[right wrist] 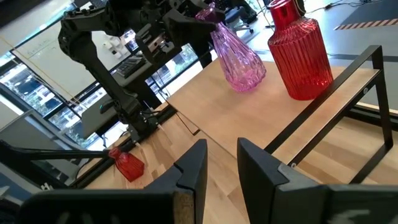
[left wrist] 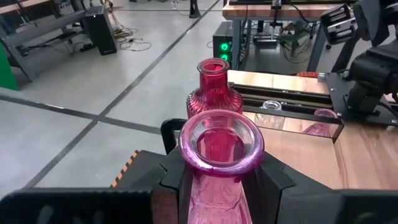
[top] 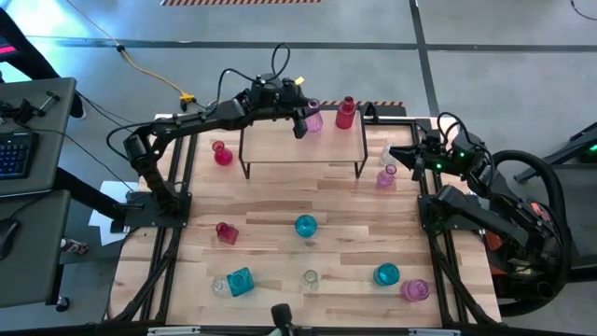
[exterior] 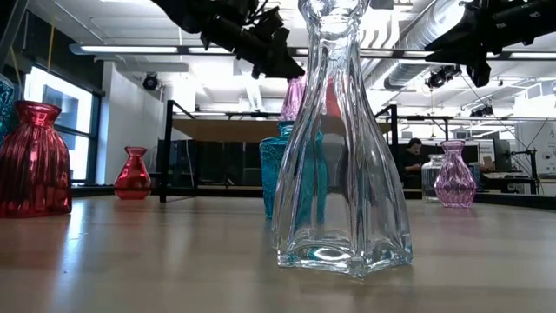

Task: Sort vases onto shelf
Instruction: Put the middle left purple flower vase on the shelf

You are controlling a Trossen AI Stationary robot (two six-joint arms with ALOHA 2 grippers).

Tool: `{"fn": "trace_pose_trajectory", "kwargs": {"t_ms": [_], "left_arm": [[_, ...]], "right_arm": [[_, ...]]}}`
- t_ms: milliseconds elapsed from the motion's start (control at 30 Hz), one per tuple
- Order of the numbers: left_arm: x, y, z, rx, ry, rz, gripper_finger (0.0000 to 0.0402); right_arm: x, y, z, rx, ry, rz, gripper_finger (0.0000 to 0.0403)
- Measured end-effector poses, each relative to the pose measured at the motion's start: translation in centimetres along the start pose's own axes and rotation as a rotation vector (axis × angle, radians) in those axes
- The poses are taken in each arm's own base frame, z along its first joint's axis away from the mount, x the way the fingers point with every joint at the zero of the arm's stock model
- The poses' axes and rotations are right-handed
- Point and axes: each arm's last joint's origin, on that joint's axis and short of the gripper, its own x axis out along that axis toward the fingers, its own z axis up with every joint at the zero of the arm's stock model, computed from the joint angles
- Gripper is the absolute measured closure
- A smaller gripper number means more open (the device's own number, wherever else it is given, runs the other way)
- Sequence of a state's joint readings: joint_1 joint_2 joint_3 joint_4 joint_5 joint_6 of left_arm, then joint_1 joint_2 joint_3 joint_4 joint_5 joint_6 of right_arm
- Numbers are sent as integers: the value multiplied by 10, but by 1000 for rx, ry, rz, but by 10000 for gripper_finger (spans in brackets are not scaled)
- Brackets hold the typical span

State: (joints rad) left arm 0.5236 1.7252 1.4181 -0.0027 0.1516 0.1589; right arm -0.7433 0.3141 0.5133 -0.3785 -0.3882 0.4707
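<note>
My left gripper [top: 303,123] [left wrist: 221,180] reaches over the shelf [top: 280,145] at the table's far side and is shut on a pink vase [top: 314,119] [right wrist: 236,59]. Just to the right of it, a ribbed red vase [top: 346,113] [left wrist: 211,93] stands on its base on the shelf top [right wrist: 249,118]. My right gripper [top: 410,159] [right wrist: 221,162] waits at the table's right edge, past the shelf's right end. It is open with nothing between its fingers. My left gripper pinches the pink vase's neck [left wrist: 214,177], just below the flared rim, between its two fingers. The fingers come nearly level from the table's left. The vase hangs slightly tilted with its base [right wrist: 244,84] at the shelf top; I cannot tell whether it rests there.
On the table stand a red vase [top: 222,152] left of the shelf and a pink and a clear one [top: 385,175] by my right gripper. Nearer are a red [top: 226,231], a teal [top: 305,225], a square teal [top: 240,281], a clear [exterior: 334,139] and further vases.
</note>
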Motion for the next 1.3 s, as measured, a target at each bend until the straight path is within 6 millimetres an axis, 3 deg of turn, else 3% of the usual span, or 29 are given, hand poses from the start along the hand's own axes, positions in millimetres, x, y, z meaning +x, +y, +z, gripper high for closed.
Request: {"fn": "trace_pose_trajectory", "kwargs": {"t_ms": [1300], "left_arm": [[9, 2, -4, -5, -16, 12, 295]], "right_arm": [[0, 0, 0, 0, 0, 0, 334]]}}
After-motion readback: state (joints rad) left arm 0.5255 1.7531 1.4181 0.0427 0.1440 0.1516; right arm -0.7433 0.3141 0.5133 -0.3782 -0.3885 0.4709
